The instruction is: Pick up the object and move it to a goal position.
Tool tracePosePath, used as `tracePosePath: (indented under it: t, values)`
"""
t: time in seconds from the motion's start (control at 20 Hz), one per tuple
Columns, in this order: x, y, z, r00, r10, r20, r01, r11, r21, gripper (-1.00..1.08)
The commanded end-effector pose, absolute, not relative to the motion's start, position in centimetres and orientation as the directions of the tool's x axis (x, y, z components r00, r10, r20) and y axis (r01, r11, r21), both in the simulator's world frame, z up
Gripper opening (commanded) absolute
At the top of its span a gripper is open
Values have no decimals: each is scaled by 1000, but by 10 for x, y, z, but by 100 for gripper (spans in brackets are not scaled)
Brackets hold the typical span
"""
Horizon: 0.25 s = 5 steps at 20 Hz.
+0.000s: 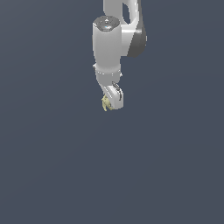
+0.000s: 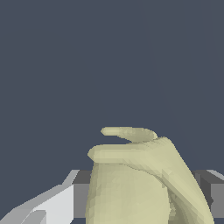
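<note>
In the exterior view the white Panda arm (image 1: 114, 41) reaches down from the upper edge of the picture, and its gripper (image 1: 110, 104) hangs over a plain dark grey-blue surface (image 1: 57, 166). The object (image 1: 105, 104), a small pale yellow-green lump, peeks out at the gripper's tip on the exterior view's left side, mostly covered by the white finger housing.

The wrist view shows the same object (image 2: 135, 183) large and close: a lumpy, curled form with a finger-like lobe jutting from its upper part. It sits between the gripper's fingers (image 2: 52, 205), one pale grey finger touching one flank and a darker grey part showing at the other. The jaws appear closed on the object, which fills the gap between them.

Judging by these pictures, the pick-up appears done: the object seems to be carried in the pincer, though neither view shows plainly whether it is clear of the surface, since no shadow or contact line can be made out. What remains is the transfer to the goal position. No goal marker is visible in either view, so how far the gripper is from that spot cannot be told.
</note>
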<state>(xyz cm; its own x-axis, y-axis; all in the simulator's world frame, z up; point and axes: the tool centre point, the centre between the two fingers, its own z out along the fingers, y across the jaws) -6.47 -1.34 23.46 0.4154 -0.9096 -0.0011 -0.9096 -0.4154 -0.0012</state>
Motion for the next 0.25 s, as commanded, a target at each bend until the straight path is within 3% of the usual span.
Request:
tracePosePath:
  t: [0.0, 0.2]
  values:
    - [-68, -18, 243, 416, -909, -1, -909, -416, 0, -100]
    - [-69, -21, 247, 416, -909, -1, -909, -416, 0, -100]
